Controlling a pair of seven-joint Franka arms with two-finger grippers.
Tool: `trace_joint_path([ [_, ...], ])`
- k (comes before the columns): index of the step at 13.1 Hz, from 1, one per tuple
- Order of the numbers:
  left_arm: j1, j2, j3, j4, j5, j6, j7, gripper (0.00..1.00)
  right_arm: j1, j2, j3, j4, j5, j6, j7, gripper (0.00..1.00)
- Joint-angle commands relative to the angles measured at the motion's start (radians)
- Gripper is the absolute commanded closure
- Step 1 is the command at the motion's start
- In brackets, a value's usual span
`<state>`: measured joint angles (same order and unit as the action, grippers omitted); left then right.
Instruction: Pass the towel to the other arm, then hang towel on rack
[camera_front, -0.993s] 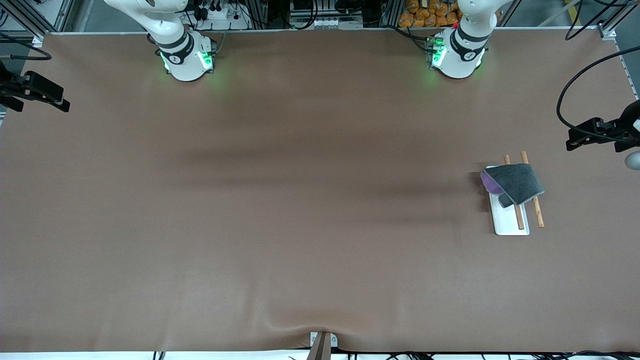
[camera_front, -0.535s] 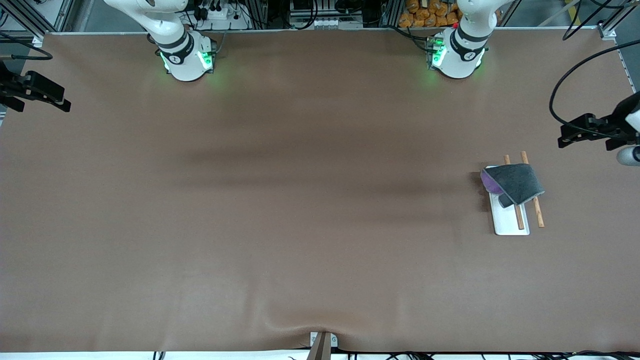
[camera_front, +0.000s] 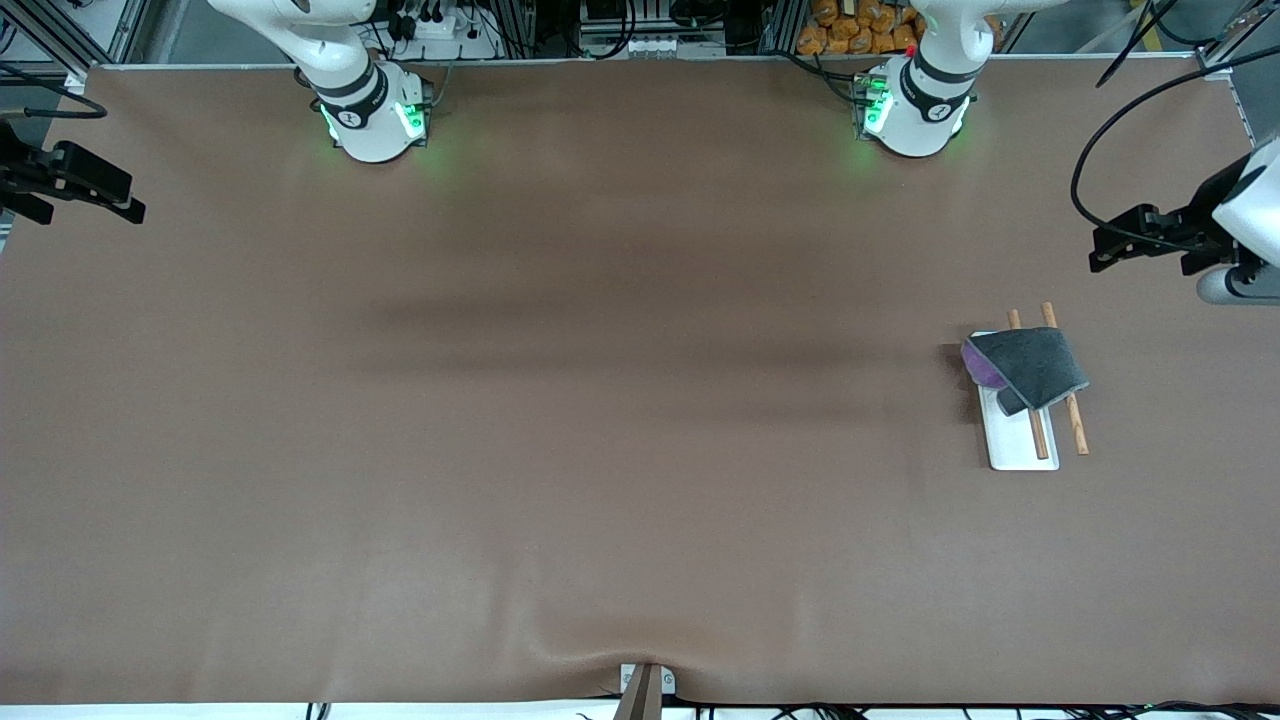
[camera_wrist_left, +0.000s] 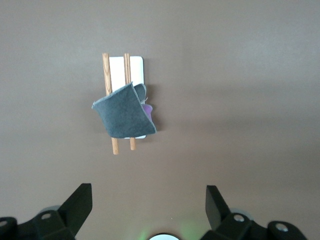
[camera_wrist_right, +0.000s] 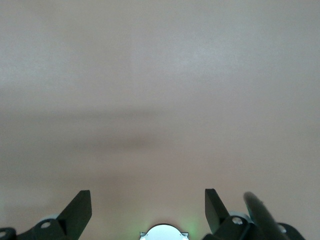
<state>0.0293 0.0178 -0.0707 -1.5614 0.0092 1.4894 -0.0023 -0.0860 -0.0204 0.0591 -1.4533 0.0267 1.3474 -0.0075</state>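
Observation:
The dark grey towel (camera_front: 1030, 368) lies draped across the two brown rods (camera_front: 1078, 432) of the rack (camera_front: 1018, 452), toward the left arm's end of the table. A purple fold (camera_front: 985, 373) shows at its edge. The left wrist view shows the towel (camera_wrist_left: 125, 112) on the rack (camera_wrist_left: 118, 68) too. My left gripper (camera_front: 1135, 242) is open and empty, in the air over the table's end beside the rack, apart from the towel. Its jaws stand wide in the left wrist view (camera_wrist_left: 148, 200). My right gripper (camera_front: 85, 188) is open and empty over the right arm's end of the table; its wrist view (camera_wrist_right: 148, 202) shows only bare table.
The brown table cover (camera_front: 600, 400) is flat, with a small ripple at the edge nearest the front camera. Both arm bases (camera_front: 375, 120) (camera_front: 915, 110) stand at the edge farthest from it. A black cable (camera_front: 1085, 170) loops by the left gripper.
My left gripper has moved in over the table's end, toward the bases' edge, still open. The towel, the rack and the right arm have not moved.

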Motion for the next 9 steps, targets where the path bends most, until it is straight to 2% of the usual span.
trace_joint_path([
  [1, -0.052, -0.071, 0.052, -0.089, -0.002, 0.038, -0.019, 0.0, 0.005, -0.003, -0.005, 0.008, 0.015, -0.004, 0.014, 0.0],
  [3, -0.063, -0.099, 0.057, -0.115, 0.014, 0.043, -0.022, 0.0, 0.005, -0.003, -0.005, 0.008, 0.01, -0.001, 0.014, 0.0],
  [5, -0.06, -0.133, 0.055, -0.158, 0.015, 0.101, -0.03, 0.0, 0.003, -0.003, -0.007, 0.008, 0.01, 0.001, 0.012, 0.0],
  [7, -0.058, -0.139, 0.055, -0.157, 0.015, 0.106, -0.048, 0.0, 0.003, -0.001, -0.007, 0.008, 0.01, 0.002, 0.014, 0.0],
  [9, -0.055, -0.127, 0.049, -0.116, 0.015, 0.086, -0.08, 0.0, 0.003, -0.001, -0.007, 0.007, 0.01, 0.002, 0.014, 0.0],
])
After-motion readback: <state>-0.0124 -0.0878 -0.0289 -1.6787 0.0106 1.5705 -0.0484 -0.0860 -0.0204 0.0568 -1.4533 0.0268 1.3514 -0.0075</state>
